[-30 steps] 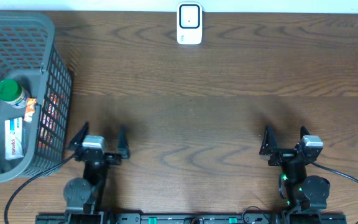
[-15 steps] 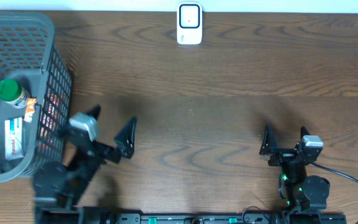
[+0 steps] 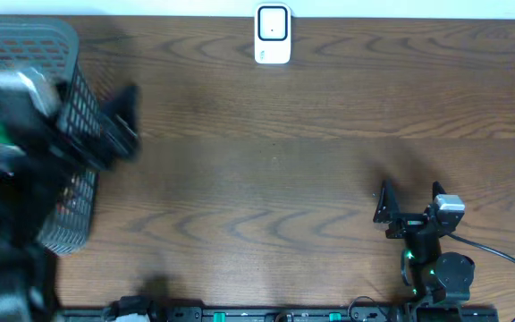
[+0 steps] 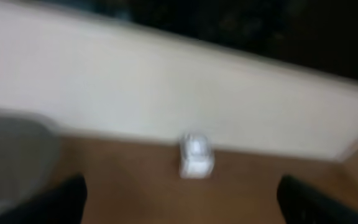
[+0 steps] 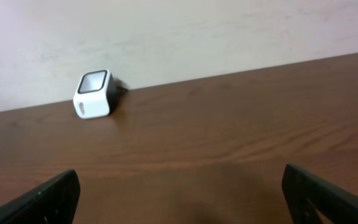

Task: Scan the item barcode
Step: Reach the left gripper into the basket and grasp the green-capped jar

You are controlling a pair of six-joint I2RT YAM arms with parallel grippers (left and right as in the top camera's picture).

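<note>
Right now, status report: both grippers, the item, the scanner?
Left gripper open, empty, up by the basket. Right gripper open, low at near edge. Nothing picked yet; scanner unobstructed.

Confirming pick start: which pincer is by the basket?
The left pincer, blurred at the grey basket; the right pincer sits open, far off on the other side.
</note>
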